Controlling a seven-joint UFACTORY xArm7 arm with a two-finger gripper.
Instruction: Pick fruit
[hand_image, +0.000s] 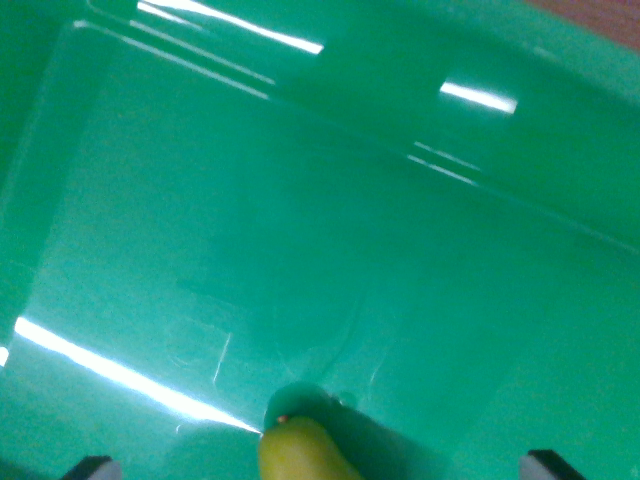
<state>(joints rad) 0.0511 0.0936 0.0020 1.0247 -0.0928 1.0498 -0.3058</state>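
Wrist view, the only one supplied. You are looking down into a glossy green bin that fills nearly the whole frame. Its floor runs from the lower left to the right edge, and a wall rises across the upper part, with a rim line slanting from the upper left down toward the right. Bright strips of reflected light lie at the top centre, the upper right and the lower left. In the extreme upper right corner a sliver of brownish surface shows beyond the rim; what it is cannot be determined.

The fruit, yellow-green with a small reddish mark at its tip, sits at the bottom centre of the frame, cut off by the lower edge. It casts a dark reflection on the bin floor just above it, so it appears close to or touching the floor; which one cannot be confirmed.

Of the gripper, only two dark fingertips show, at the lower left and lower right corners. They stand wide apart with the fruit between them and clear of both, so the hand is spread and holding nothing.

Judgement: the fruit sits centred between the tips, which suits either a grasp or a release there.
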